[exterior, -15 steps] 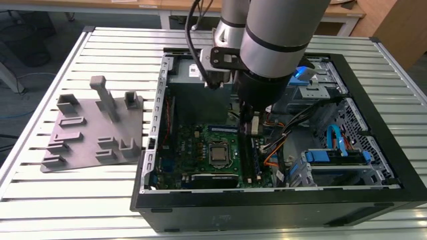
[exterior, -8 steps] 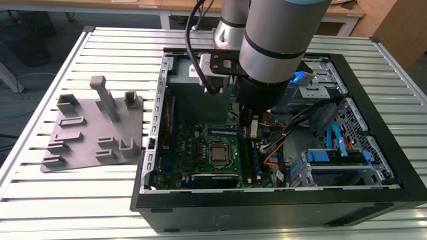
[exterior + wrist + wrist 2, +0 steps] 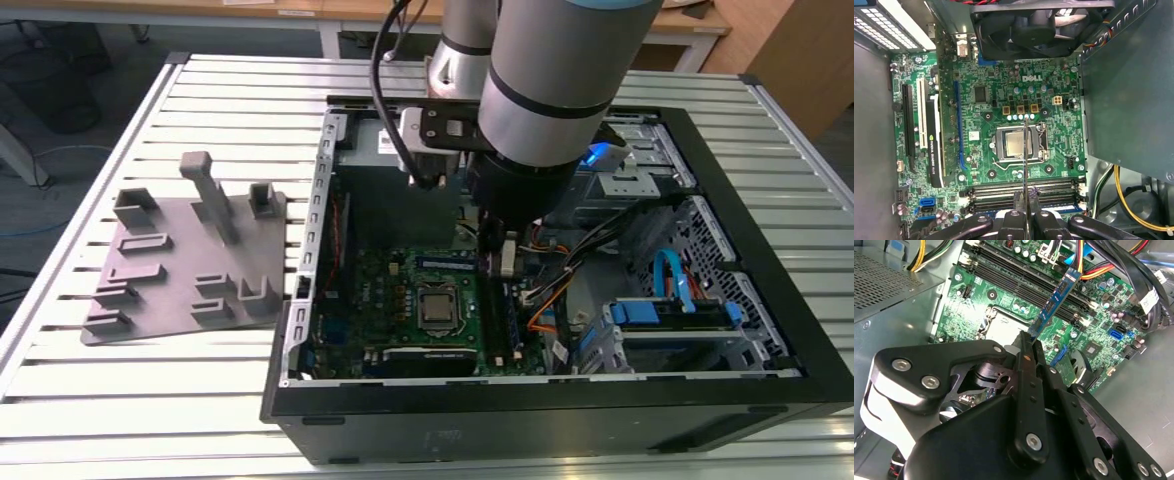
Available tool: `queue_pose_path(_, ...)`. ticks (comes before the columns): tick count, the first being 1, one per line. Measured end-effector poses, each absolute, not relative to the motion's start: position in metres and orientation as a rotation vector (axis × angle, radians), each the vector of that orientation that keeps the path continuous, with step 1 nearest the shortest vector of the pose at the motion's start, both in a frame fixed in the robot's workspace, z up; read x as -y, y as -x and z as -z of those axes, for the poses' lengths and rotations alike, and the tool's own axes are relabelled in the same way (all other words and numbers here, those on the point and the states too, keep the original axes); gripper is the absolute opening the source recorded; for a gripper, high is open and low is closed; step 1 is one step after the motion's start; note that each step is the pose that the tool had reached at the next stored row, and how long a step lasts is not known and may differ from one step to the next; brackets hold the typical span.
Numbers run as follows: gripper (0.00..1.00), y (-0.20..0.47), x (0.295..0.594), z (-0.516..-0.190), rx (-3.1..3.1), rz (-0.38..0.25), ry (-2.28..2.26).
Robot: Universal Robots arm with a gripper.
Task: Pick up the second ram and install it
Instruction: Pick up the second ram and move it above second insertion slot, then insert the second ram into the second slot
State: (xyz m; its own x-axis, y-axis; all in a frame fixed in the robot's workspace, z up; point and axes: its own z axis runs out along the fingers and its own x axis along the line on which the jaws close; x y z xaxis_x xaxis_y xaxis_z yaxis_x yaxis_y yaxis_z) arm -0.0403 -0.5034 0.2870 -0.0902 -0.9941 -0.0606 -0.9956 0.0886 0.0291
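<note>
Lining up the second ram (image 3: 1056,300)

The second ram is hanging above the memory slots (image 3: 1014,275), not yet in one. The gripper (image 3: 1030,344) is pinching its edge tight. I think it is needing to sit straight along an empty slot, level at both ends.

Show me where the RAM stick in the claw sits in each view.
Exterior view: the second ram, a pale strip under the arm.
Second wrist view: a slanted blue strip rising from the claw.
First wrist view: an edge-on thin line crossing the CPU socket.
Shared landmark: that CPU socket, in all three.
</note>
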Motion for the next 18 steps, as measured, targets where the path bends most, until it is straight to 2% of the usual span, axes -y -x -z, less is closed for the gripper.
queue_pose_path(18, 0.14, 0.0403, 0.5034, -0.2864, -2.404, -0.095, 1.976)
